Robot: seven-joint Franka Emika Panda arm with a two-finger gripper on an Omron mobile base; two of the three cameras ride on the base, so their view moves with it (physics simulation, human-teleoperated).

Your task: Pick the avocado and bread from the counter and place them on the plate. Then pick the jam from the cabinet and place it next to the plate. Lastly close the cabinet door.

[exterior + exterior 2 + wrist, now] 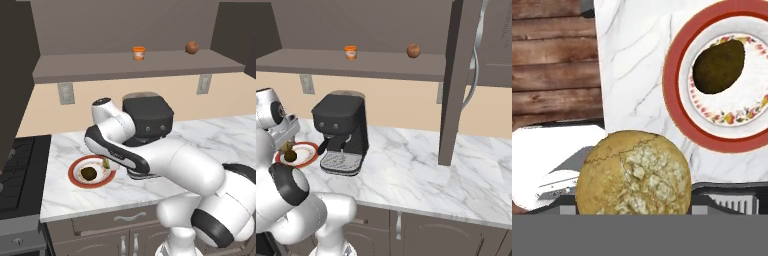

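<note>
The red-rimmed plate (75,176) (308,146) (674,100) lies on the white marble counter (210,135) near its left end. The dark avocado (88,173) (290,156) (719,66) rests on the plate's cream centre. My gripper (106,161) hangs just above the plate's right rim, shut on the bread (633,172) (106,163), a crusty tan lump that hides the fingertips in the hand view. The orange jam (139,53) (350,52) stands on the shelf of the open cabinet (135,65), high above the counter.
A black coffee machine (148,117) (341,130) stands just right of the plate. A reddish-brown ball (192,47) (413,50) sits on the cabinet shelf right of the jam. The open cabinet door (456,80) juts out over the counter. A stove (20,170) borders the counter's left end.
</note>
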